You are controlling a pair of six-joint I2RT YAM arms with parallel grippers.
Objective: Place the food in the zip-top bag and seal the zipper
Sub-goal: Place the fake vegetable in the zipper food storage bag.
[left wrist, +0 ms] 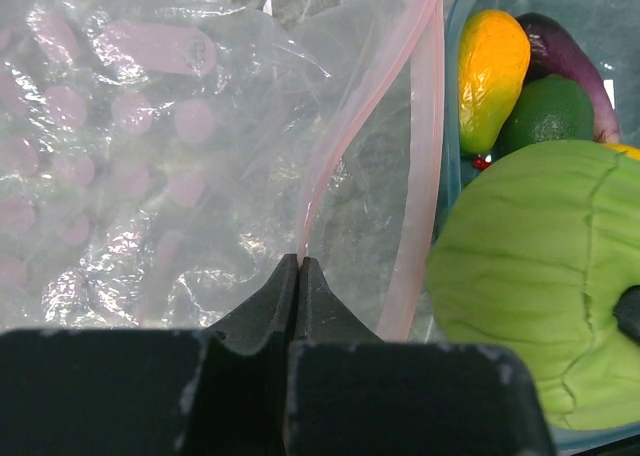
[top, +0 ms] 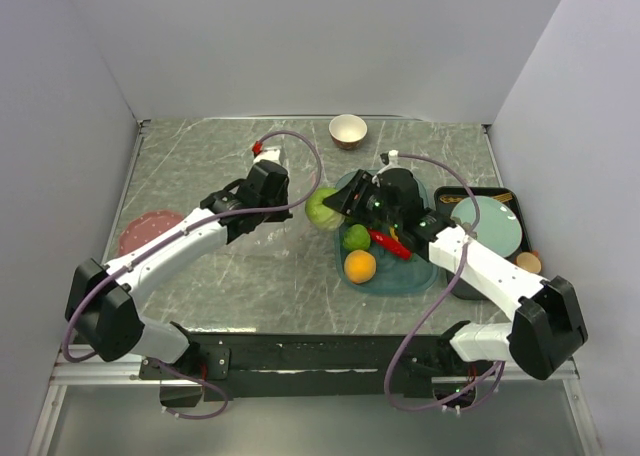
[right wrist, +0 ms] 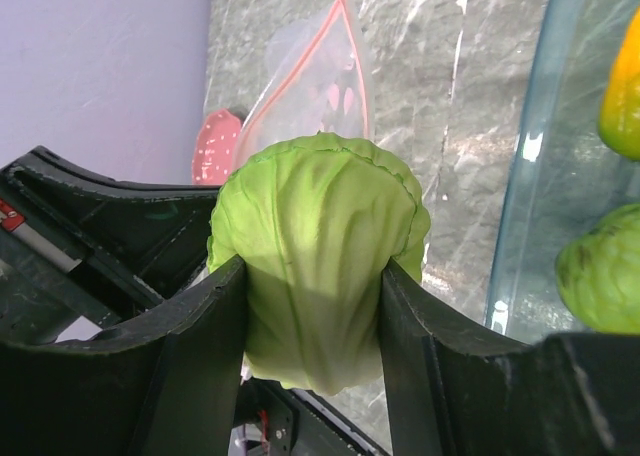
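Observation:
My left gripper (left wrist: pixel 300 263) is shut on the pale pink zipper (left wrist: pixel 330 156) of the clear zip-top bag (left wrist: pixel 150 156) and holds one side of the mouth up; the other strip (left wrist: pixel 425 166) hangs apart, so the mouth is open. My right gripper (right wrist: pixel 315 266) is shut on the green cabbage (right wrist: pixel 320 226), held just in front of the bag's mouth (right wrist: pixel 320 76). In the top view the cabbage (top: pixel 321 208) sits between the two grippers. An orange (top: pixel 360 266), a lime (top: pixel 356 237) and a red chili (top: pixel 390 243) lie in the teal tray (top: pixel 420 271). The eggplant (left wrist: pixel 575 46) lies there too.
A cream-and-brown bowl (top: pixel 348 131) stands at the back. A pink plate (top: pixel 148 232) lies at the left under the left arm. A dark tray (top: pixel 515 201) with a teal plate (top: pixel 487 224) stands at the right edge, next to the right arm.

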